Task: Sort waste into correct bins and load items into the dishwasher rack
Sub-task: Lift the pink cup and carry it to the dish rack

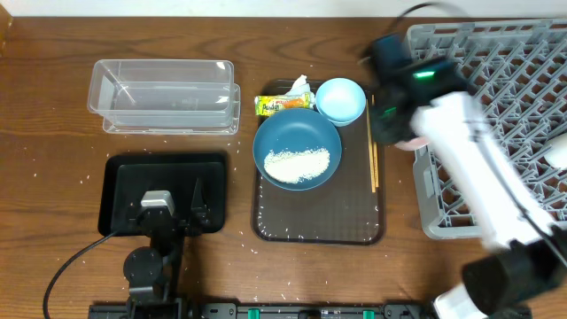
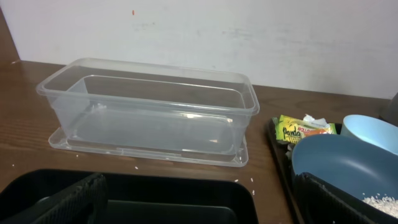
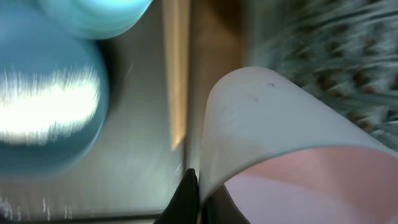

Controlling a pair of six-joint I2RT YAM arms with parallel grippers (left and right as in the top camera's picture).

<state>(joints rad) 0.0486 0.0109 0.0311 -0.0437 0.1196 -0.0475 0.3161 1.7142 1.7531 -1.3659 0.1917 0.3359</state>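
My right gripper is shut on the rim of the white cup with pink inside, between the brown tray and the grey dishwasher rack. The dark-blue dish holds white rice. The light-blue bowl, the yellow-green wrapper and the white tissue sit behind it. The chopsticks lie along the tray's right side. My left gripper is open over the black tray. The clear tub stands behind it.
The dark brown serving tray carries the dish, bowl and chopsticks. Loose rice grains lie on the wood table near the tray's front. A cable runs at front left.
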